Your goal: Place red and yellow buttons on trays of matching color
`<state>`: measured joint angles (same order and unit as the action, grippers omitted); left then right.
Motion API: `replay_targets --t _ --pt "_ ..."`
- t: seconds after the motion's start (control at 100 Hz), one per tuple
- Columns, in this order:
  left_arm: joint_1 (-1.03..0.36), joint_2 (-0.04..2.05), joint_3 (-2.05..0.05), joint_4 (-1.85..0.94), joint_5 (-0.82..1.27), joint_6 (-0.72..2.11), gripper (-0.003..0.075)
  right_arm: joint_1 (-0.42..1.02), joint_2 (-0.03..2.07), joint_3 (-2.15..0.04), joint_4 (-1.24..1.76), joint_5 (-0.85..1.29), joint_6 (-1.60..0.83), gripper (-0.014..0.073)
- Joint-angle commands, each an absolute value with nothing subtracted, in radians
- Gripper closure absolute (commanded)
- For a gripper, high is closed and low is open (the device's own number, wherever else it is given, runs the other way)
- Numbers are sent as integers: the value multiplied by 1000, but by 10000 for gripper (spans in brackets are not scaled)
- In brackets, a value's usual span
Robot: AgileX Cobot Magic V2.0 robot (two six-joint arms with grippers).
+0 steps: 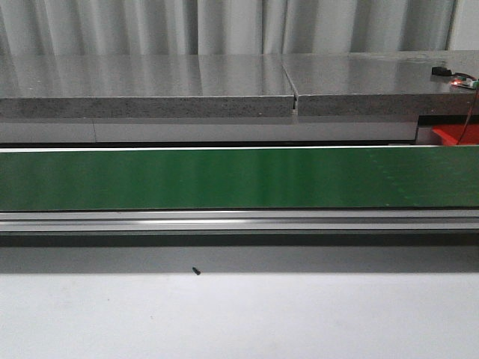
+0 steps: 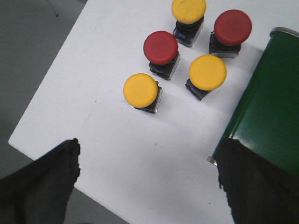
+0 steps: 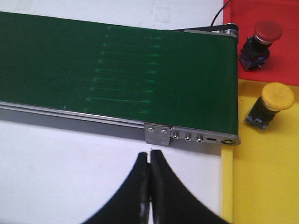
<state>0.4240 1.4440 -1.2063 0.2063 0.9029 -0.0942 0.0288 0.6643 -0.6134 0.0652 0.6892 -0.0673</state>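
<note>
Buttons sit in a loose cluster on the white table point(image 2: 117, 154) under the left arm: three yellow ones and two red, all upright on their dark square bases. The nearest yellow button point(image 2: 140, 90) stands closest to the left gripper point(image 2: 147, 182), with a red button point(image 2: 160, 47) just behind it, a second yellow button point(image 2: 207, 73) beside the end of the green conveyor belt point(image 2: 266, 116), then a third yellow button point(image 2: 188, 10) and a second red button point(image 2: 232, 27) at the back. The left gripper's black fingers point(image 2: 46, 182) are spread wide apart, holding nothing and touching none of the buttons.

Over at the other end of the belt, the right gripper point(image 3: 150, 161) has its two black fingertips pressed together, with nothing between them. It hangs over the white table just short of the conveyor's metal side rail point(image 3: 187, 136). Beyond the belt end, a red-capped button point(image 3: 260, 39) stands on the red tray point(image 3: 261, 14), and a yellow-capped button point(image 3: 272, 103) stands upright on the yellow tray point(image 3: 261, 186), the two well apart from the gripper.

From the front, only the long green belt, the grey stone ledge point(image 1: 150, 86) behind it and a corner of the red tray show; neither arm appears there.
</note>
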Motion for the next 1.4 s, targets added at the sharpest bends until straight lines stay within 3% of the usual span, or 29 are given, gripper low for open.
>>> replay_targets --t 0.0,0.52,1.21,1.3,1.39 --pt "436 1448 -1231 197 851 -88 141 31 662 -637 70 634 -71 661" --pt "536 1642 -1243 124 711 62 141 31 662 -637 70 634 -71 661" --pt "534 1813 -1243 92 538 138 146 31 662 -637 70 634 -71 661" --pt "534 1816 -1243 92 532 138 199 31 662 -637 70 634 -71 661" --pt "534 1816 -1243 92 532 138 325 31 662 -637 70 634 -71 661"
